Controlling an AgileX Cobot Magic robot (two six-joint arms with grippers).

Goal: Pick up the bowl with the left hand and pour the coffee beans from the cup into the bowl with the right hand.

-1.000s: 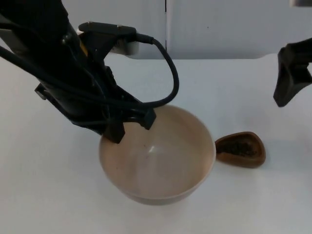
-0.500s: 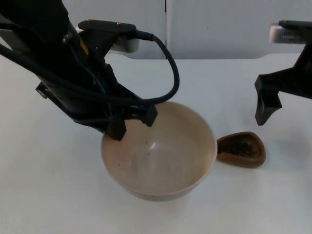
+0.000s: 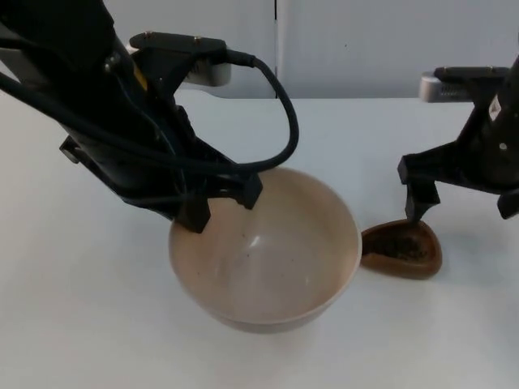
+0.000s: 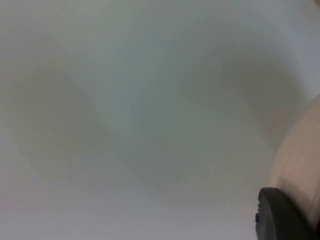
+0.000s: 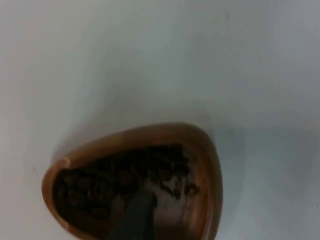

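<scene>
Bowl (image 3: 268,263) beige, pinched at rim by left claw (image 3: 217,203) | cup (image 3: 402,249) brown, beans inside | right claw (image 3: 462,207) apparently spread

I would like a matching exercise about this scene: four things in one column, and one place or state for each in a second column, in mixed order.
Things:
1. bowl
2. cup
3. left gripper
4. right gripper

Places or states:
a. above the brown container, one finger at its rim
b. holds coffee beans, stands on the table
c. at the bowl's rim on the far left side
d. beige, almost empty inside

Pairs: 1-d, 2-b, 3-c, 4-a
</scene>
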